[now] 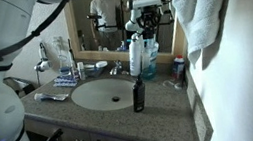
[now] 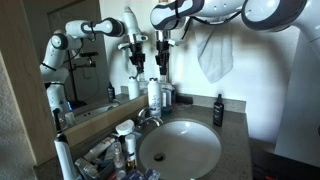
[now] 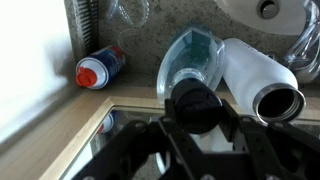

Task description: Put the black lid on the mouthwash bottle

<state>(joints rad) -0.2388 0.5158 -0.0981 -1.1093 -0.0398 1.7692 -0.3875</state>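
In the wrist view my gripper (image 3: 196, 112) is shut on the black lid (image 3: 194, 100), which sits between the two fingers. Right beyond the lid stands the mouthwash bottle (image 3: 192, 58), clear plastic with blue-teal liquid, and a taller white bottle (image 3: 255, 75) stands next to it. In both exterior views my gripper (image 1: 146, 24) (image 2: 162, 66) hangs just above the mouthwash bottle (image 1: 149, 60) (image 2: 167, 97) at the back of the counter by the mirror. I cannot tell whether the lid touches the bottle's neck.
A small dark slim bottle (image 1: 138, 94) (image 2: 218, 110) stands on the counter beside the sink. A red-and-blue can (image 3: 100, 68) (image 1: 178, 70) stands near the bottles. The sink basin (image 1: 105, 92) (image 2: 180, 148), the faucet (image 2: 148, 116), a hanging towel (image 2: 212, 50) and several toiletries (image 1: 58, 86) surround the spot.
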